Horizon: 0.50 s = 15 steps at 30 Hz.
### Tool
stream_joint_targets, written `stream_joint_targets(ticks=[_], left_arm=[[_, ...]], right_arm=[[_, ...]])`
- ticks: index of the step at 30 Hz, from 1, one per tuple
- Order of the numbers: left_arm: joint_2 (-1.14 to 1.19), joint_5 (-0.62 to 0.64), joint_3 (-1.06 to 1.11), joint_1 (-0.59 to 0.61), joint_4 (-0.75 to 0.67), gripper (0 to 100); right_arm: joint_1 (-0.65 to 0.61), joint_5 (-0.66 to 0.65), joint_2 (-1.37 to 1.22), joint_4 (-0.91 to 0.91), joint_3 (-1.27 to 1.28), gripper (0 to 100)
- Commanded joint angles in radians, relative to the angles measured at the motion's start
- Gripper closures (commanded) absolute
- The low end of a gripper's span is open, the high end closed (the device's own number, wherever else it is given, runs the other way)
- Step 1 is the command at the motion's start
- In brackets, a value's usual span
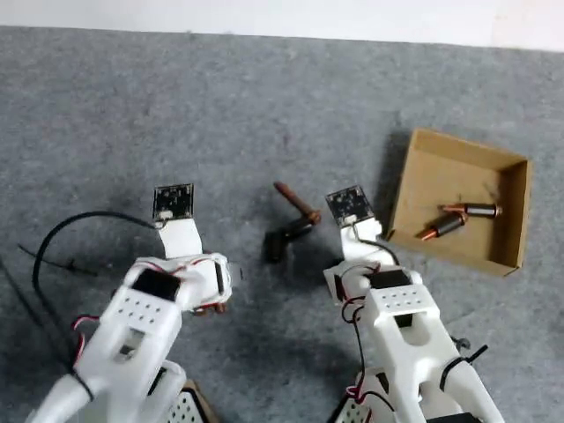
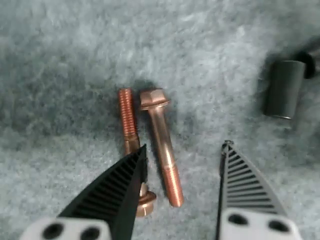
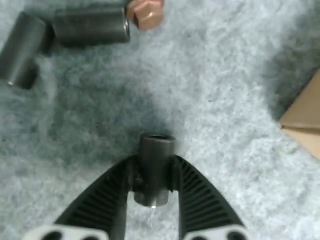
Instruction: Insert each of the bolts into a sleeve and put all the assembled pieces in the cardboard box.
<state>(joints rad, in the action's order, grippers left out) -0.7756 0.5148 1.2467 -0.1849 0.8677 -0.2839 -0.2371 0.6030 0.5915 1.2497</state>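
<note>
This looks like a robotics lab or hobby workshop rather than a home. The counter (image 1: 132, 106) is covered in plain grey felt-like matting that runs up to a bare white wall (image 1: 264, 13). The left arm (image 1: 141, 326) and right arm (image 1: 401, 317) are white plastic, with wires (image 1: 92, 214) left exposed and a bare circuit board (image 1: 174, 201) at each wrist. Loose copper bolts (image 2: 160, 145), dark sleeves (image 3: 90, 25) and an open cardboard box (image 1: 436, 176) lie on the matting.

Grey felt-like mat (image 1: 132, 106) covers the whole table, fuzzy texture. White strip (image 1: 352, 16) runs along its far edge. Thin black strand (image 1: 55, 263) lies on the mat, left side.
</note>
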Motion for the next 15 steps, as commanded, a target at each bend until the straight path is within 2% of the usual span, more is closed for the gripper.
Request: stream_joint_targets(ticks=[1,15], left_arm=[[0.073,0.012,-0.068,-0.015,-0.005,78],[0.343,0.012,-0.068,0.01,-0.288,78]], right_arm=[[0.013,-0.009,0.03,-0.024,-0.007,99.5],[0.013,-0.009,0.031,-0.024,-0.008,99.5]])
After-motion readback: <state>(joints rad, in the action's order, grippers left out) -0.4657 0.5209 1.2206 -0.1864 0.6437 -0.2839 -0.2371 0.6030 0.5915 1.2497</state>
